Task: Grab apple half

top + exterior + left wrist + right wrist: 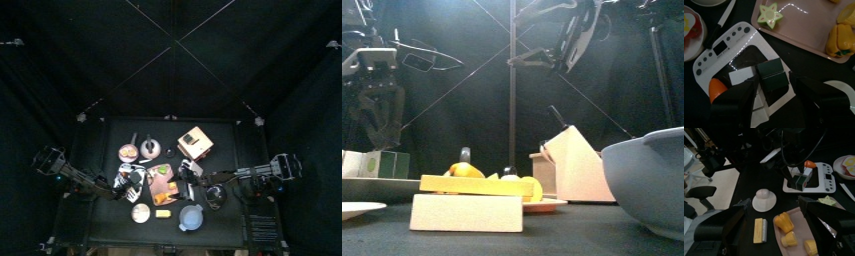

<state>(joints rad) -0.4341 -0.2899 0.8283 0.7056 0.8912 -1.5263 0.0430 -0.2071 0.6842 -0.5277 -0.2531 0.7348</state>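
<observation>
No readable brand or writing anywhere that I can make out; the white panel [725,44] under the left arm has rows of dark buttons, but nothing legible on it.

Left gripper [774,96] hangs over that panel with its jaws spread wide and nothing between them — right below the gap sit two dark green blocks [773,76], with an orange piece [715,87] off to one side of the jaw. Out past the fingertips is the pink tray [797,42], and on it one pale green star-shaped cut fruit [769,14], which looks like a star fruit slice, well clear of the claw and untouched. One yellow pepper and some corn pieces [841,37] are on the same tray further along.

Right gripper [769,225] is held up off the table too, jaws wide apart and empty. Between and just beyond its fingers: three yellow-orange pieces [784,222] on the tray, one yellow block [759,230] beside it, and one white lidded dish [764,201] a bit further out.

In the front view a wooden box [576,160] and one grey bowl [647,180] stand on the right.
</observation>
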